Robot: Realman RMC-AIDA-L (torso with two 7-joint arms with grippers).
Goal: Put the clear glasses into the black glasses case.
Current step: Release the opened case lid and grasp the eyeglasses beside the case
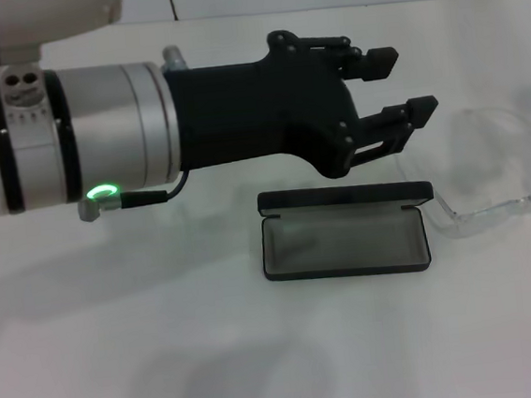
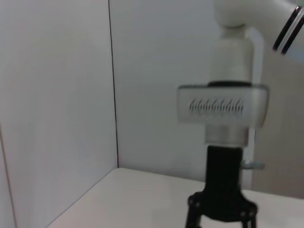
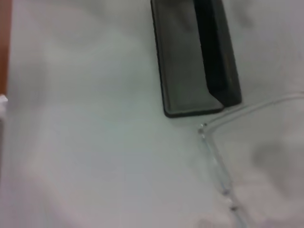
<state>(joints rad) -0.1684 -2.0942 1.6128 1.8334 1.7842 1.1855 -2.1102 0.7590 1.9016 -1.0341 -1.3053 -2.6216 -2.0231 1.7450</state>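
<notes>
Black glasses case [image 1: 344,231]: we find it lying open on the white surface [image 1: 168,359], lid raised at the far edge, grey lining showing, nothing inside.
Clear glasses [image 1: 491,191]: we see them on the surface just to the right of the case, one arm end near its right corner.
Left tool [image 1: 403,80]: we note it hovering above and behind the case, fingers spread apart, holding nothing.
Right tool: we note it open; its wrist camera looks down on case [image 3: 190,61] and glasses [image 3: 216,161].

Left tool [image 1: 403,80] behind case (perhaps)
</notes>
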